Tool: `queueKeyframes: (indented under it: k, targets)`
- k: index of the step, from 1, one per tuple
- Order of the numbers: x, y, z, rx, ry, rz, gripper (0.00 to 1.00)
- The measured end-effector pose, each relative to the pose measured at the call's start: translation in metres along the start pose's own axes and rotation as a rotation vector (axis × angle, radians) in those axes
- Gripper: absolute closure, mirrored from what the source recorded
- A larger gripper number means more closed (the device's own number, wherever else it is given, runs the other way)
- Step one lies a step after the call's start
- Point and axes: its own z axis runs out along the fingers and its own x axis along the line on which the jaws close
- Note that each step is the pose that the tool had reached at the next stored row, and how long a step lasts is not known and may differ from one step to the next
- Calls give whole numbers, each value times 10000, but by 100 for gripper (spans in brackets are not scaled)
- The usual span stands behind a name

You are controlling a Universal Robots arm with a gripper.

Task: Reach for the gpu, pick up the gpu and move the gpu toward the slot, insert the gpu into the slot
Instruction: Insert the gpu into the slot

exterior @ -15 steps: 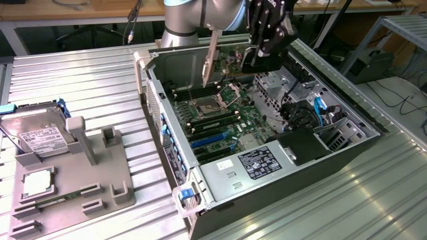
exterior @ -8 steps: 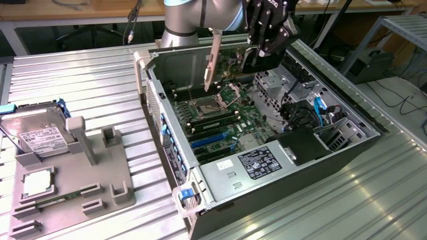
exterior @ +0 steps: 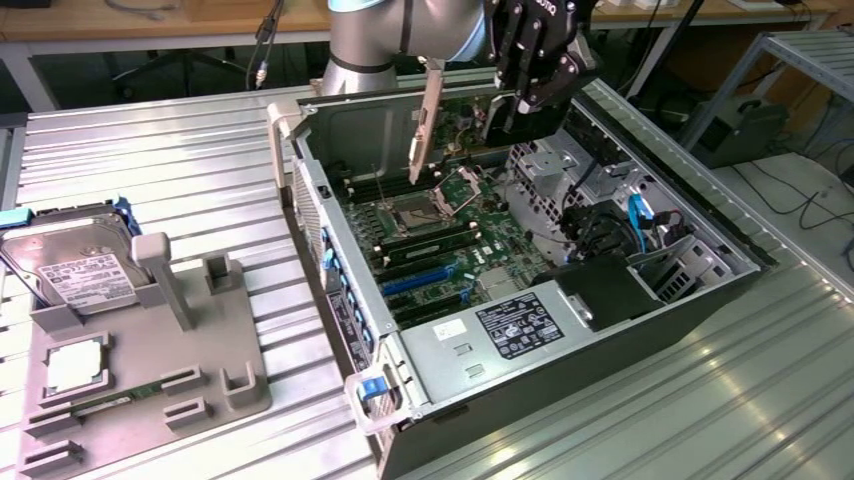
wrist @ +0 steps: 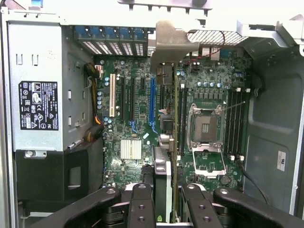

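Observation:
My gripper hangs over the far part of the open computer case, shut on the gpu. The gpu is a thin dark card whose silvery bracket points down toward the motherboard. It is in the air, above the board near the processor socket. In the wrist view the gpu stands edge-on between my fingers, its edge running between the long blue slot and the socket. In the exterior view the blue slots lie nearer the power supply, apart from the card.
A silver power supply fills the case's near end, with drive bays and blue cables on the exterior view's right. On the exterior view's left, a grey fixture tray carries a hard drive and a memory stick.

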Motion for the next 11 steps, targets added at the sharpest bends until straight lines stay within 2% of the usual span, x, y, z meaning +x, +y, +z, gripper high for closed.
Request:
queueKeyframes:
  k: [11]
  targets:
    - [1, 1, 35, 0, 0, 1, 73]
